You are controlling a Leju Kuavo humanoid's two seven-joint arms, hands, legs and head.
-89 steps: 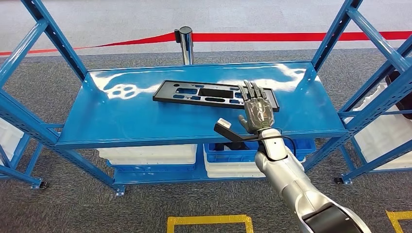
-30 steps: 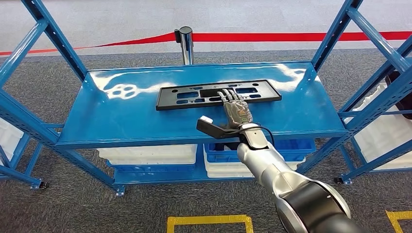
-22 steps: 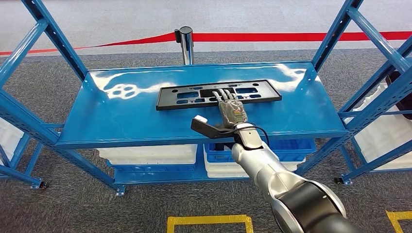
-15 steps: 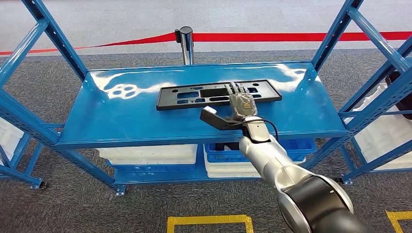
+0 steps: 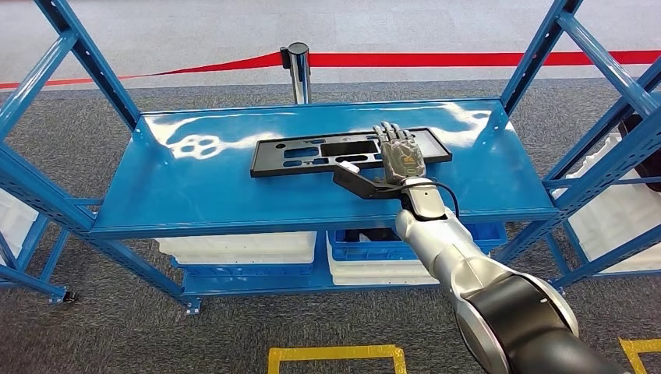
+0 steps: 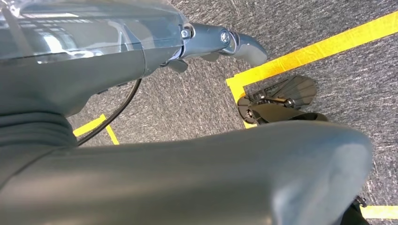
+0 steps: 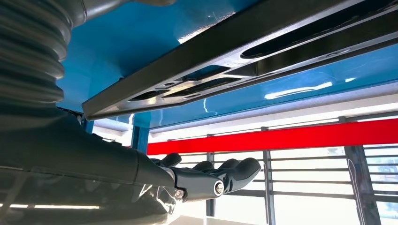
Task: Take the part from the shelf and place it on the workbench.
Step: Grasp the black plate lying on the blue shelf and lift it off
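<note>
My right robot hand (image 5: 400,158) hovers spread above the flat black slotted plastic part (image 5: 312,154), ungrasped on the blue metal shelf (image 5: 203,191).

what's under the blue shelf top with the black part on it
Under the blue shelf top, white bins and a blue bin sit on a lower shelf. Black items show in the blue bin; the other contents are hidden by the shelf top.

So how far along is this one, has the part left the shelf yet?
Not yet. The part lies flat on the shelf. The right hand is spread above the part's right half, with no grip visible. Gripping, lifting and carrying it to the workbench are all left.
</note>
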